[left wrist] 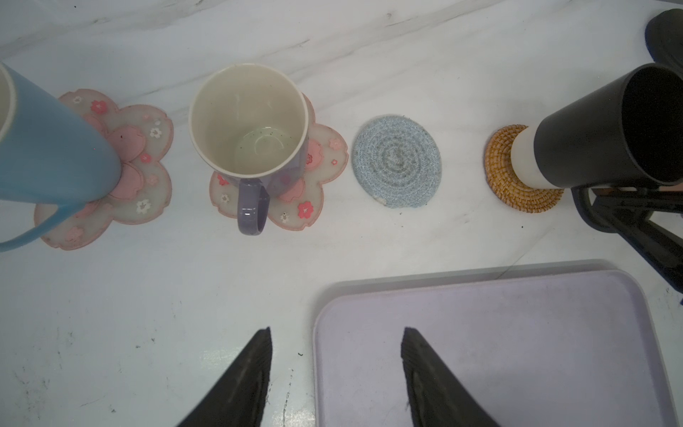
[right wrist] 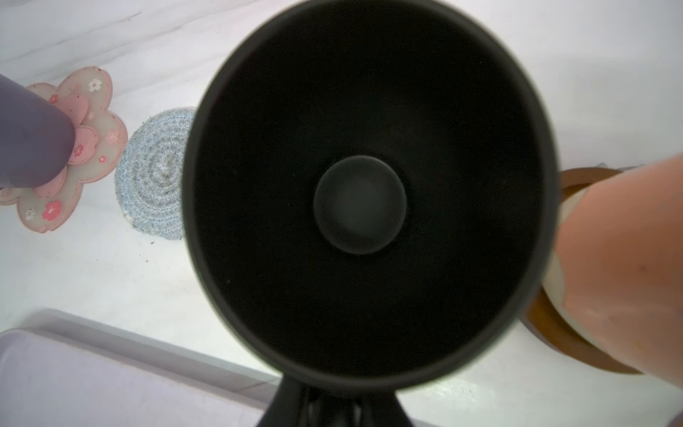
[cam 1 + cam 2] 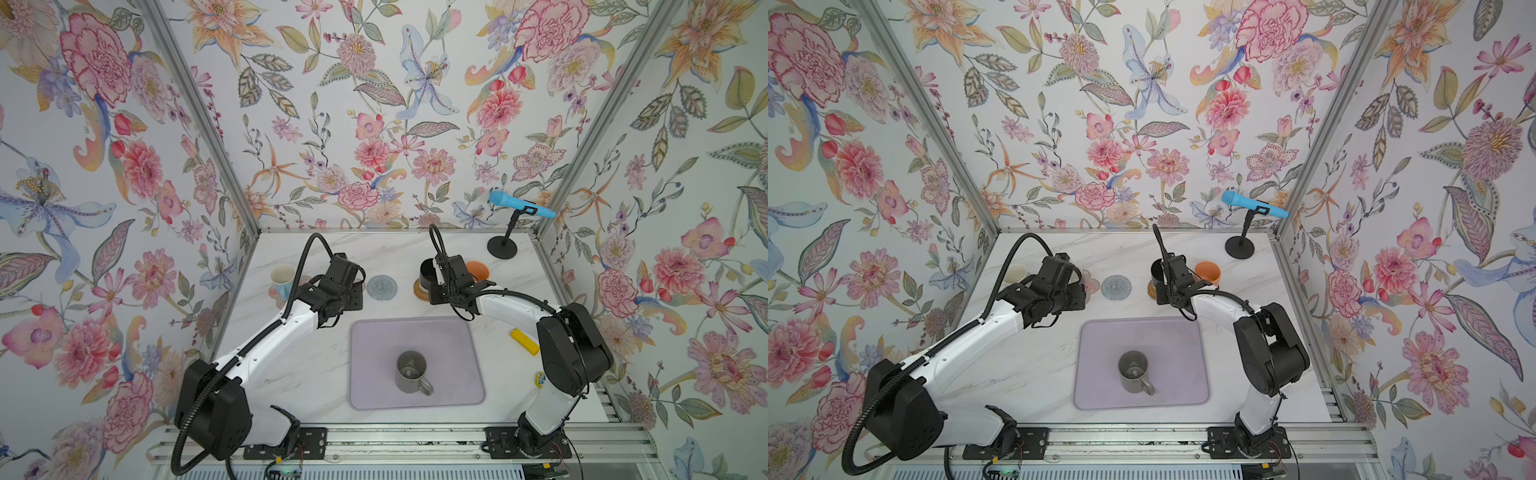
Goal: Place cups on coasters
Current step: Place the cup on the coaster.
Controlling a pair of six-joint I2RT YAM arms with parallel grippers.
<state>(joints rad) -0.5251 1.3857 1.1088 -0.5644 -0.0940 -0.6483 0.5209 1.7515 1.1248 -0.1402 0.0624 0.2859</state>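
My right gripper (image 2: 329, 405) is clamped tight on the black mug (image 1: 598, 136), somewhere on its handle side, but the mug fills my wrist view so I can't see the exact spot. Its pale base sits on the woven tan coaster (image 1: 502, 177), in the row of coasters across the far part of the tabletop (image 3: 299, 374). It's pretty crowded there: the peach-orange mug (image 3: 478, 270) on the dark brown coaster (image 2: 554, 332) is just beside it toward the right edge, and the bare grey ringed coaster (image 3: 382, 287) is on the other side. Toward the left edge, the purple-grey mug (image 1: 249, 122) sits on a pink flower coaster (image 1: 325, 155) and the light blue mug (image 3: 283, 279) on the other flower coaster (image 1: 148, 148). My left gripper (image 1: 336, 332) hangs open and empty over the left rim of the lilac mat (image 3: 449, 345). The grey mug (image 3: 411, 372) stands on that mat, toward the front edge. A blue microphone (image 3: 519, 204) on its black stand (image 3: 502, 248) takes the far right corner, and a yellow block (image 3: 524, 342) lies by the right edge.
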